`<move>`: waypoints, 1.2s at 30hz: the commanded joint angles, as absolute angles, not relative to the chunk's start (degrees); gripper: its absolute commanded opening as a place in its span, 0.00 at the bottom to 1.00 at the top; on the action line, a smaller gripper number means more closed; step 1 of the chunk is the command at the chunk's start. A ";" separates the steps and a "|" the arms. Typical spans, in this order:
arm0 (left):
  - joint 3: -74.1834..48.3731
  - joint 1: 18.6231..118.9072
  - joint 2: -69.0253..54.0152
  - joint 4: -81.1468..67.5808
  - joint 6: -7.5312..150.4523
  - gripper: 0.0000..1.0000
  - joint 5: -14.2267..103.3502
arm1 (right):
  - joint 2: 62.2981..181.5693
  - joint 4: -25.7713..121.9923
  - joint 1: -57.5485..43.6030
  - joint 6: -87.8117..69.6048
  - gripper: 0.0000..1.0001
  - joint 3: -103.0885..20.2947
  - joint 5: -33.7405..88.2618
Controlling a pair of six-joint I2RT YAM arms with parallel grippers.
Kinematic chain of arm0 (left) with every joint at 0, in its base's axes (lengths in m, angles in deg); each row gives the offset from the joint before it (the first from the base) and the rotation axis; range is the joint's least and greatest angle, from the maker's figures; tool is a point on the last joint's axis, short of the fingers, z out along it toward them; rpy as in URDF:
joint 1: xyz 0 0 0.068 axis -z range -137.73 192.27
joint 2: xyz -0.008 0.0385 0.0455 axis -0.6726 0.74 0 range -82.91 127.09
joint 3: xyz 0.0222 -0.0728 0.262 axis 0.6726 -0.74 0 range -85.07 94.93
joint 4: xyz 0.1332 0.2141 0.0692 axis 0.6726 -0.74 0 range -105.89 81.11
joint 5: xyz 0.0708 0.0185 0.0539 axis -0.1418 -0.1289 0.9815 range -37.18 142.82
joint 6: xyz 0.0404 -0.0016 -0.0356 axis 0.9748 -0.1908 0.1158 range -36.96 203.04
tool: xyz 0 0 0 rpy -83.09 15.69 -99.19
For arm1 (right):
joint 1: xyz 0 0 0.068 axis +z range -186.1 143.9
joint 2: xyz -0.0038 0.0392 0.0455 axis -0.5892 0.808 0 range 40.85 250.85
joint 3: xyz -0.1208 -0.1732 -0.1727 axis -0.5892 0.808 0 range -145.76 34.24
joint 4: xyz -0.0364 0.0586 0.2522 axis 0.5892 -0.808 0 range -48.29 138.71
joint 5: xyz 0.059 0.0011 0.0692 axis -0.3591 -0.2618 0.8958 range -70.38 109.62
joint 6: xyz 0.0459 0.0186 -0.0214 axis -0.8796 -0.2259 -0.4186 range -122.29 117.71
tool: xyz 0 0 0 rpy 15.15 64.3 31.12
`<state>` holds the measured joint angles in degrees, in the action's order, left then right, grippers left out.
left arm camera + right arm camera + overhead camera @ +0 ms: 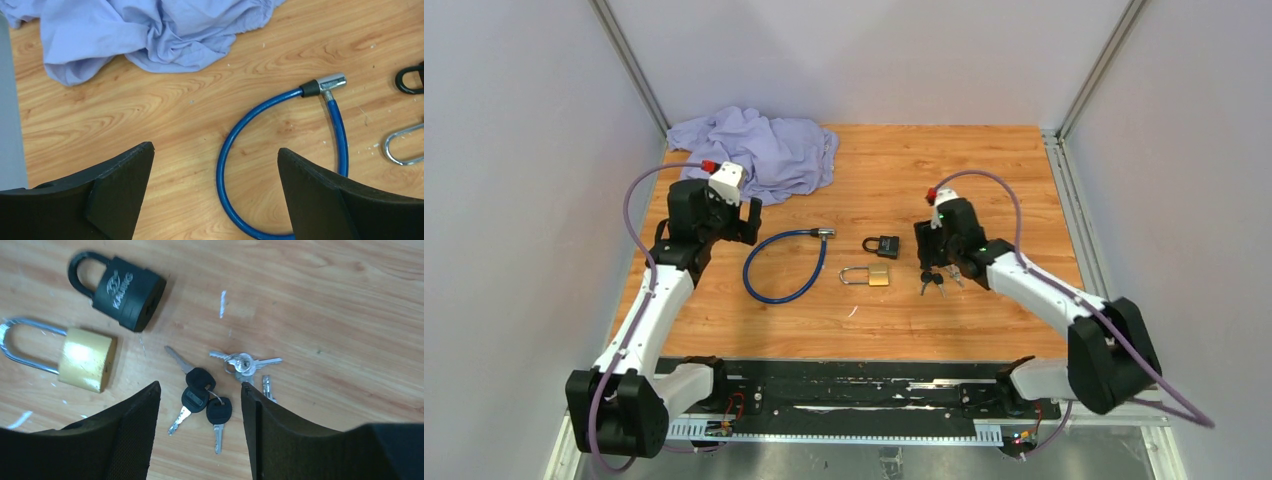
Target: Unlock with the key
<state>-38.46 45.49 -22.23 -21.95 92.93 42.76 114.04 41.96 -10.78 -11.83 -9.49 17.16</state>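
Wooden table [944, 160] inside grey walls, purple cloth [759, 150] bunched at the far-left corner. The task's things sit mid-table: black padlock [130, 292] and brass padlock [86, 359] side by side but apart, both shackles look shut. The black-headed keys [195, 399] lie on a ring just toward the right edge from them, with the silver keys [244, 362] beside that bunch. Your right gripper [200, 390] hangs over the black-headed bunch, jaws partly open, nothing in them. Your left gripper [215, 148] is wide open and also empty, over the blue cable lock [325, 83] nearer the left edge. The step looks like the key pickup. Which key fits which lock can't be told from here. The keys lie flat on the wood, so come straight down and pinch one plastic head across its edges, blade left sticking out. Expect the ring-mates to dangle. Bring the left across to pin the padlock body before inserting.
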 commanded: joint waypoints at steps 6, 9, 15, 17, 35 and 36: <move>-37.26 45.25 -24.61 -26.76 95.32 0.98 38.09 | 124.25 35.08 -1.26 -4.83 0.59 -13.90 5.71; -36.77 45.25 -24.77 -27.19 95.56 0.98 38.30 | 124.41 35.38 -1.21 -4.93 0.59 -13.59 6.52; -36.09 45.25 -24.82 -28.38 95.45 0.98 37.61 | 126.32 35.29 -1.15 -4.51 0.54 -14.83 7.22; -36.12 45.25 -24.65 -28.32 95.44 0.98 37.62 | 126.75 35.70 -1.14 -4.48 0.53 -15.04 7.92; -36.08 45.26 -24.33 -28.96 95.75 0.98 38.00 | 133.69 34.69 -1.18 -2.37 0.32 -19.89 7.84; -36.11 45.25 -24.23 -28.95 95.70 0.98 37.88 | 133.89 34.58 -1.18 -2.38 0.33 -19.90 7.51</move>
<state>-38.05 45.45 -23.84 -28.74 95.09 38.45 132.73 36.35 -1.97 -3.63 -18.08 9.07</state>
